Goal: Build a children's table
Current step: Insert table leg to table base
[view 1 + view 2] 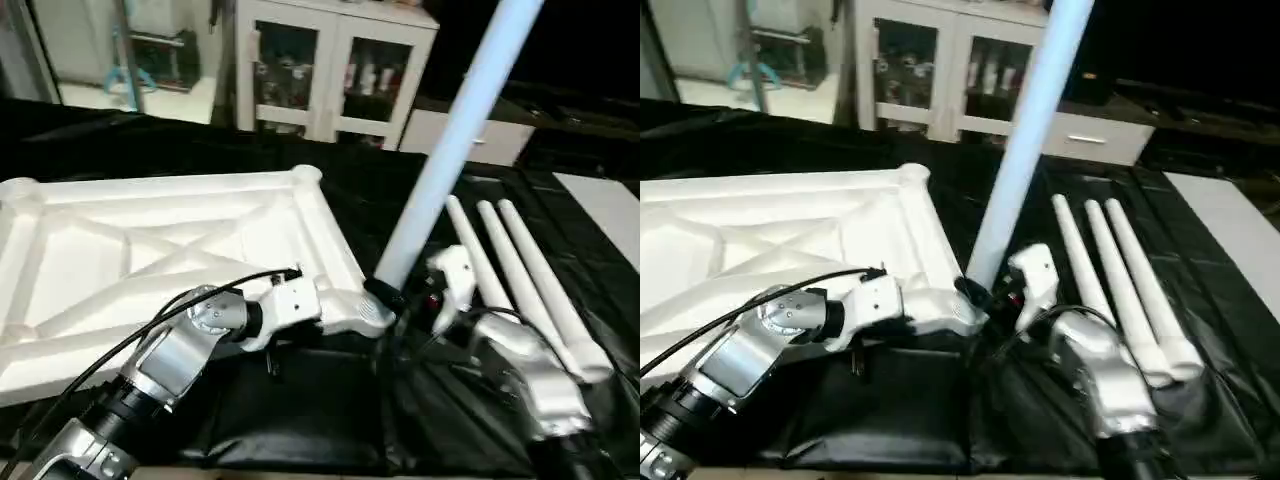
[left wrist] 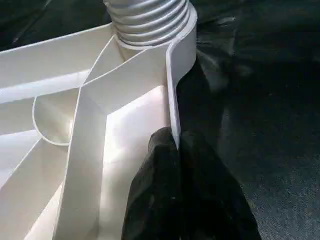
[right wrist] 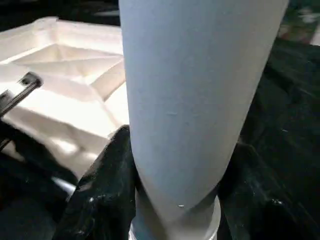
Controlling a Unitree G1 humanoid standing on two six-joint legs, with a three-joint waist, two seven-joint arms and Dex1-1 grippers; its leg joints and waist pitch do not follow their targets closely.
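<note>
At centre frame, the tabletop rim [image 2: 172, 95] is pinched by the left gripper [image 2: 177, 150] while a tilted leg [image 1: 455, 135] is clasped by the right gripper [image 3: 175, 175].

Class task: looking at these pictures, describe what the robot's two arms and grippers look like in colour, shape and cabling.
Both forearms are rounded silver metal segments joined by darker black rings. A thin black cable loops along the left forearm. Each wrist ends in a glossy white housing. The left gripper and the right gripper each have two matte black fingers with rounded tips. Dark cables also loop beside the right wrist.
</note>
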